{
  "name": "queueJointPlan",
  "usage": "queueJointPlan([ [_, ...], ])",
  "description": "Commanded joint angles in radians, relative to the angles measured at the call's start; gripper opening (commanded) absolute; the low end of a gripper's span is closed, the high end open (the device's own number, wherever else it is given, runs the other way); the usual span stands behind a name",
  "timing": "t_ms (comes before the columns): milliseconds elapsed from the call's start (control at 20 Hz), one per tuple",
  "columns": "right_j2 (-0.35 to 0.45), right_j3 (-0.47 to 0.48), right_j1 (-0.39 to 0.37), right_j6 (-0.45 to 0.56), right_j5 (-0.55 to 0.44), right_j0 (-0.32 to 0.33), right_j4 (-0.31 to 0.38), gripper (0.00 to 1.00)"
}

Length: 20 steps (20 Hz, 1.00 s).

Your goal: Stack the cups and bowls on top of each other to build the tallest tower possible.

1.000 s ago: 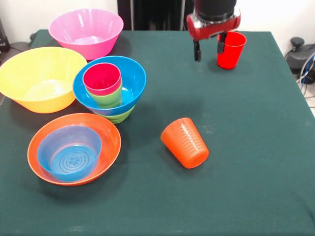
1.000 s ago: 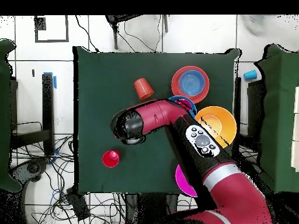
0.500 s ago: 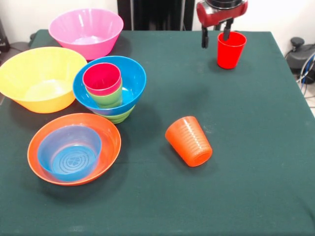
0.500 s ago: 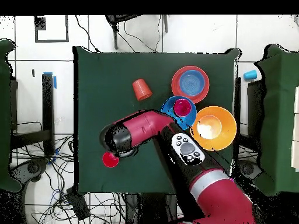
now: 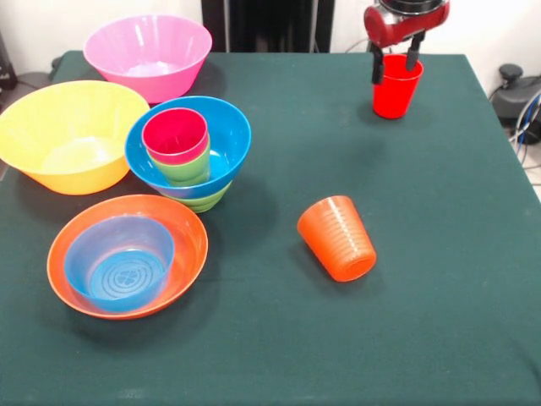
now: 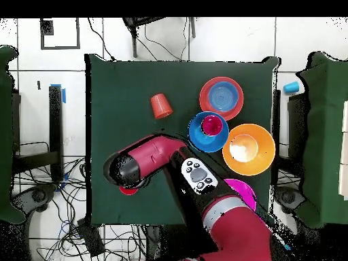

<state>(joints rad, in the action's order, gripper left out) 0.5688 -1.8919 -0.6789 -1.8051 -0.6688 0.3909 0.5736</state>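
The gripper (image 5: 395, 61) hangs with its fingers apart, above and a little in front of the upright red cup (image 5: 396, 91), not yet over its rim. The orange cup (image 5: 338, 238) (lying on its side) sits well apart from it, and the tower (image 5: 188, 152) further off still.

Bright, even indoor light, soft shadows, glossy highlights on the plastic.

In the front view the light falls from above: each object casts a faint, soft-edged shadow close on the green table cloth (image 5: 439, 254), seen beside the fallen orange cup (image 5: 338, 238) and under the shallow orange-red bowl (image 5: 190, 245). Pale glare sits in the hollows of the big yellow-orange bowl (image 5: 72, 135) and the big pink bowl (image 5: 148, 51), and a small sheen marks the wide blue bowl's (image 5: 232, 139) inner wall. Focus is fair across the table, slightly soft toward the far edge. In the overhead view the white floor (image 6: 75, 102) is close to washed out, while the cloth reads very dark and flat.
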Motion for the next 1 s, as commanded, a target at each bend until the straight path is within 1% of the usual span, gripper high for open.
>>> queueJointPlan([
  [50,-0.083,-0.04,0.055,-0.085,0.053,-0.038,0.056,1.0],
  [250,-0.11,-0.029,0.072,-0.081,0.037,-0.058,0.055,1.0],
  [400,-0.135,-0.024,0.081,-0.076,0.005,-0.077,0.055,1.0],
  [550,-0.152,-0.018,0.093,-0.079,0.014,-0.091,0.054,1.0],
  [750,-0.176,-0.005,0.113,-0.075,-0.002,-0.112,0.05,1.0],
  [1000,-0.201,0.016,0.146,-0.079,0.021,-0.139,0.046,1.0],
])
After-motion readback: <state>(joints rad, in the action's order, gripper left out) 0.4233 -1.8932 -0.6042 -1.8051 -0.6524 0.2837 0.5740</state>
